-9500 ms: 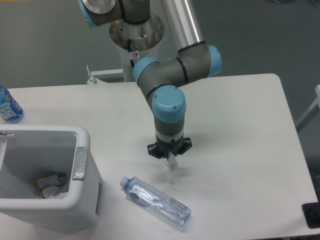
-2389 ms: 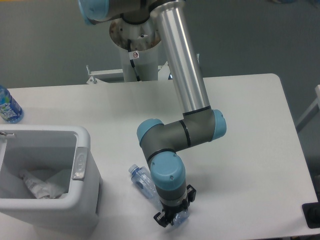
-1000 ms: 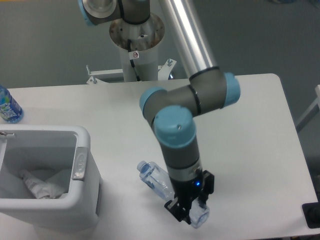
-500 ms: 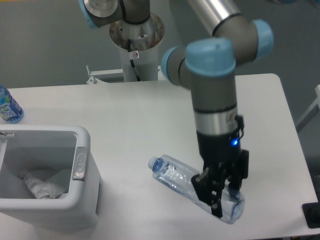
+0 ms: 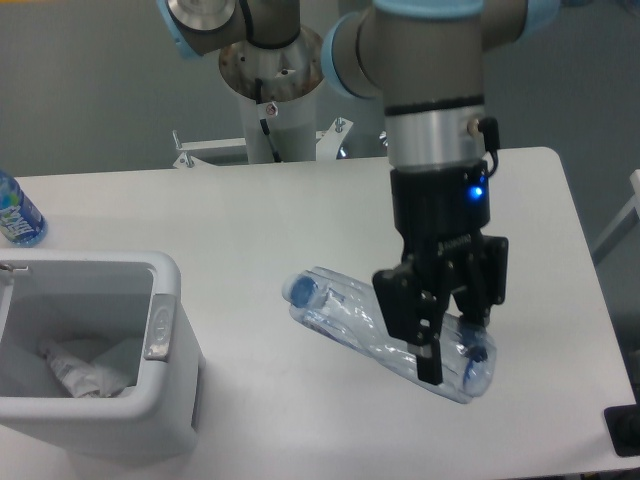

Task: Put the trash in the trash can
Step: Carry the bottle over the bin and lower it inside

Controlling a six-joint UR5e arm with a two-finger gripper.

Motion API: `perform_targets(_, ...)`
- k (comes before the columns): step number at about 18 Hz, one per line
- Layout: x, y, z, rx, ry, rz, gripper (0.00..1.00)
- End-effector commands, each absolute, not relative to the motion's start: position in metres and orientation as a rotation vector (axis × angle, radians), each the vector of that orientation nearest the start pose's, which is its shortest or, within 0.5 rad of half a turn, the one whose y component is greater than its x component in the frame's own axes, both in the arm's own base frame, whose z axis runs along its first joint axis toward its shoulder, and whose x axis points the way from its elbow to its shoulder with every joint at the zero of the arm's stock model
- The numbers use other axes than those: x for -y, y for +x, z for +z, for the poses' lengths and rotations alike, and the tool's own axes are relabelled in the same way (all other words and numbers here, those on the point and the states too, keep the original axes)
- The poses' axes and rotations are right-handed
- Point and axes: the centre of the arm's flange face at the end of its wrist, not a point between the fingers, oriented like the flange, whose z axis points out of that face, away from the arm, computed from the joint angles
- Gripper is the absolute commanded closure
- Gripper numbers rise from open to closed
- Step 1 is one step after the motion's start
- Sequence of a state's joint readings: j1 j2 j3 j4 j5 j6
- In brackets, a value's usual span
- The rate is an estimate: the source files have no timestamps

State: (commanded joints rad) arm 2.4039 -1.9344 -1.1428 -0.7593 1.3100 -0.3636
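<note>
While the gripper (image 5: 447,345) clamps the crushed plastic bottle (image 5: 385,333), the bottle hangs above the table (image 5: 250,230).

Both fingers press on the bottle near its base, and its capped end points left and slightly up, toward the trash can (image 5: 165,330) at the table's left edge. Crumpled paper (image 5: 85,375) lies inside the can. A blue-labelled water bottle (image 5: 17,212) stands at the far left.

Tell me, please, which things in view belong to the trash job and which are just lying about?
Job: crushed clear bottle, held by the gripper; crumpled wrapper, inside the trash can.
Lying about: blue-labelled water bottle at the table's left edge.
</note>
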Motion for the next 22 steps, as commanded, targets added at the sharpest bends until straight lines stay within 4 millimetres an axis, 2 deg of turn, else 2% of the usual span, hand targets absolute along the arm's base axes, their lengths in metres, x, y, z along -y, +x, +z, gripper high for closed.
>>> perform_targets(2,-0.584,-0.377,0.604,1.113,-1.935,-0.055,0.41)
perform_targets(10,-0.638,-0.284,0.596,0.962,-2.031,-0.14,0.41)
perform_targets(15,-0.672,-0.219,0.563,0.819,-2.153,-0.177,0.41)
perform_targets(20,-0.698,-0.188,0.543,0.659,-2.182,-0.159,0.41)
perform_targets(22,-0.703,-0.18,0.539,0.586,-2.204,-0.139,0.41)
